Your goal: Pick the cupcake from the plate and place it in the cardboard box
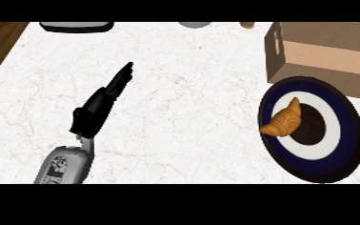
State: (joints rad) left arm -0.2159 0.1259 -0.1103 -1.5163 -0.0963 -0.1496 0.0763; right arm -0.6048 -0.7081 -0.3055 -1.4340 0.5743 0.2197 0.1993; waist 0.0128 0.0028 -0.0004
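- Head view: my black left hand point(97, 108) lies over the left half of the white marble counter point(190, 105). Its fingers are straight and pressed together, pointing up and to the right, and they hold nothing.
- My grey left forearm point(67, 164) comes in from the lower edge, at the left. My right hand does not show.
- The thing on the plate is a golden-brown, crescent-shaped pastry point(285, 120) that looks like a croissant rather than a cupcake. It lies on the left part of the round plate with a dark blue rim, a white ring and a dark centre point(309, 169), one tip pointing up.
- The plate sits at the far right of the counter. Its lower rim reaches the view's lower edge and its right rim nearly reaches the right edge.
- The brown cardboard box point(316, 52) stands in the upper right corner, just above the plate. The plate's upper rim meets the box's lower front edge, and I cannot tell whether they touch.
- Between my hand and the plate there is a broad stretch of bare marble, with the pastry well apart from my fingertips.
- Along the far edge I see a pale grey tray with a black rim point(76, 26) at the left and a small grey round object point(194, 24) near the middle, both cut off by the view.
- A strip of brown wood point(10, 35) borders the counter at the upper left corner.
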